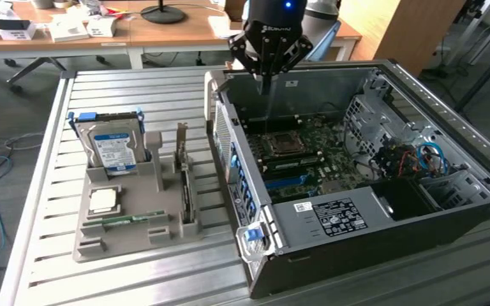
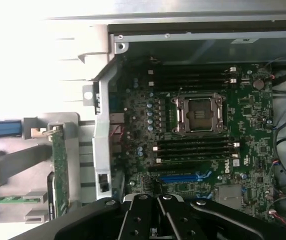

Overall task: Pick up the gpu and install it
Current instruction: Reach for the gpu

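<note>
The gpu (image 1: 182, 175) stands on edge along the holder's (image 1: 126, 245) side nearest the computer case (image 1: 313, 261), probably light, stiff and fragile, best pinched at its bare top edge, while the closed, empty gripper (image 1: 265, 81) hangs over the case.

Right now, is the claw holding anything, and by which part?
Nothing is held: the claw is shut and empty above the open case, while the gpu stands in its grey holder.
</note>
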Robot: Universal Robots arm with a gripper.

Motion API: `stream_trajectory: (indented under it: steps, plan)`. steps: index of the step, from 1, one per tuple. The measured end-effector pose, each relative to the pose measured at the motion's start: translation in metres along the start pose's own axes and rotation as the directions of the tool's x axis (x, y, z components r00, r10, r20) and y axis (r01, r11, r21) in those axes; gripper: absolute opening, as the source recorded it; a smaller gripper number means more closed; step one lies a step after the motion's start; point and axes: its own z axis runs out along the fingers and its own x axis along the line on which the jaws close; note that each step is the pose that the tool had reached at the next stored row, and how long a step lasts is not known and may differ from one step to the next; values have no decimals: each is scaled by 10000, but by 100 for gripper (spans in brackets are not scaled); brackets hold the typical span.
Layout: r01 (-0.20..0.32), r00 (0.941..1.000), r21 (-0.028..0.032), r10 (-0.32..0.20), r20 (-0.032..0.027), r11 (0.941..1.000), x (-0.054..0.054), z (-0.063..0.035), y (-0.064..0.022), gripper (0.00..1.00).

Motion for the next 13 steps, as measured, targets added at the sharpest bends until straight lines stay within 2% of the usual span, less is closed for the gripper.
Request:
stream_trajectory:
  steps: [5,13]
  plan:
    - [0,10000,0,0,0,10000,149,-1,-11,11]
    - [-5,10000,-1,5,0,10000,444,-1,-34,11]
